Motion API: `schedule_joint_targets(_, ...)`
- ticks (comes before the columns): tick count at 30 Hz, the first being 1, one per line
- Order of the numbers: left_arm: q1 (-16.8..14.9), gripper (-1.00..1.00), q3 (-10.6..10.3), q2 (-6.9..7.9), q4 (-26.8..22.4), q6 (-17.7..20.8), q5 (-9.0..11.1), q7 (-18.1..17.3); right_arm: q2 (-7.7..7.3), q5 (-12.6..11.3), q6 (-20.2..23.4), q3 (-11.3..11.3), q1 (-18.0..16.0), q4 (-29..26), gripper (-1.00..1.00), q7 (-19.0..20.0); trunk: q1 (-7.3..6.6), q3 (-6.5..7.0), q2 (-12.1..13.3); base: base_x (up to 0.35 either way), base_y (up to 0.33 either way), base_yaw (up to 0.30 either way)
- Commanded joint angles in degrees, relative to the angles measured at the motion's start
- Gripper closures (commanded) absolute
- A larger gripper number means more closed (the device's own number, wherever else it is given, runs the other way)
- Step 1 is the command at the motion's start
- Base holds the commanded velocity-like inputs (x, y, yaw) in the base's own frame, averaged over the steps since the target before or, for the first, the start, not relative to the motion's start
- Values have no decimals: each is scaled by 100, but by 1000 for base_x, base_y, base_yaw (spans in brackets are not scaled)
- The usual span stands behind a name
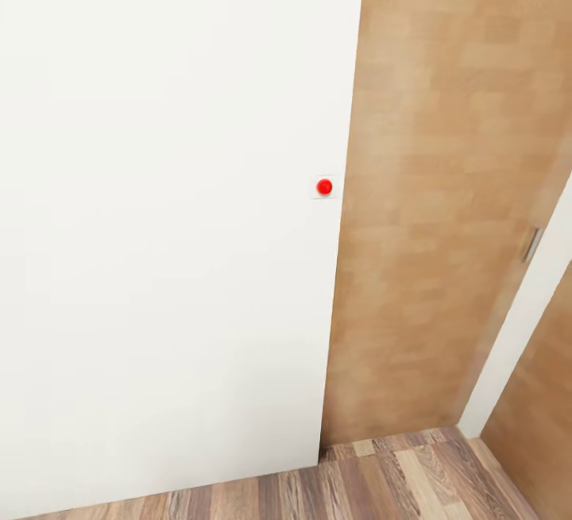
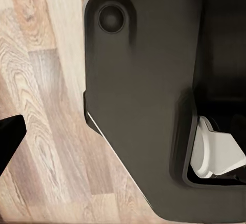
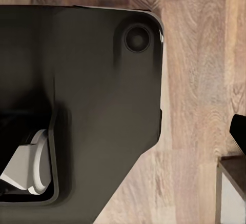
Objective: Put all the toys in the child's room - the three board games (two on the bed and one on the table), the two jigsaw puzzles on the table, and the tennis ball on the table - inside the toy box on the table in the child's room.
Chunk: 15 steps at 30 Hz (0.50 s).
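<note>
White wall w/ a red button, wood panel beside it, wood floor below; I'm driving, no toys here; can't tell end effector state; next I turn toward the kid's room.

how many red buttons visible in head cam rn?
1. A small round red button on a pale square plate sits on the white wall panel, at its edge beside the light wooden door. Others may lie outside the frame.
</note>
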Motion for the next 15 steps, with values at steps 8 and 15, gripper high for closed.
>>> schedule_joint_targets(8, -3, -100, 3, -1, 9, -21, 13, -1, 0, 3, -5, 5, 6, -11, -100, -8, 2, 0, -2, 0, 0, 272)
schedule_joint_targets(15, -3, -100, 3, -1, 9, -21, 13, -1, 0, 3, -12, 5, 6, -10, -100, -8, 2, 0, -2, 0, 0, 272)
